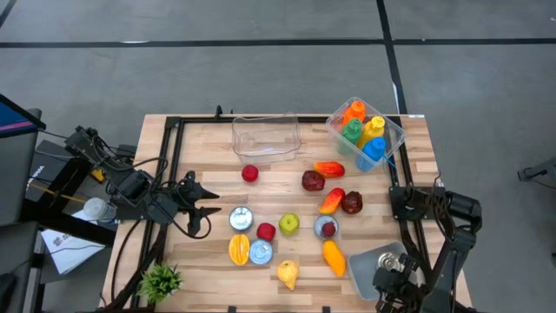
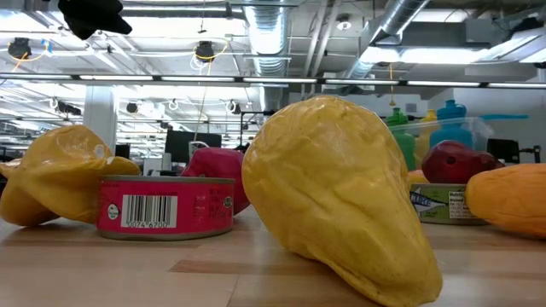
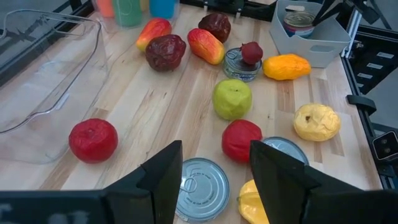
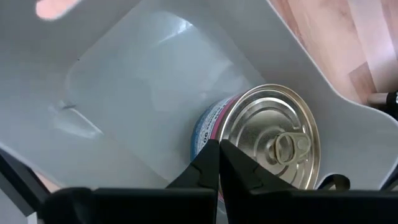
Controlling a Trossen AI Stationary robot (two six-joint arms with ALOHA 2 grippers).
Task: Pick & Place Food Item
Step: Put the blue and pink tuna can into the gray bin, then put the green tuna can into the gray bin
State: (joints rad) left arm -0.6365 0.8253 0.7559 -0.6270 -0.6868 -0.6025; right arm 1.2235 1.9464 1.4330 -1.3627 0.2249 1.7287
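- The table (image 1: 208, 139) is pale, banded wood planks edged by a dark metal frame.
- A clear, thin-walled plastic tub (image 1: 266, 136) with rounded corners sits at the table's 12 o'clock; a second clear bin (image 1: 393, 132) at 1 o'clock holds coloured plastic bottles.
- The left gripper (image 1: 207, 211) hangs at the table's 9 o'clock, its two dark matte fingers parted with nothing between them, and a ring-pull silver can (image 3: 202, 186) lies just past them.
- Glossy moulded food items lie scattered mid-table: a small red tomato (image 3: 93, 140) beside the tub, a green apple (image 3: 232, 98), a red apple (image 3: 241, 140), a dark maroon fruit (image 3: 165, 51), and a red-orange mango (image 3: 206, 45).
- A wrinkled yellow pear (image 2: 341, 200), broad at one end and tapering, fills the low view at the table's 6 o'clock edge; a pink-labelled can (image 2: 165, 207) with a barcode stands behind it.
- The right gripper (image 4: 219, 163) is pinched fully together, empty, over a grey plastic tray (image 4: 124, 81) at 5 o'clock, where a shiny can (image 4: 273, 146) stands upright.
- In the low view the pear hides most of the items behind it, and the right-hand orange fruit (image 2: 508, 199) is cut off by the frame.
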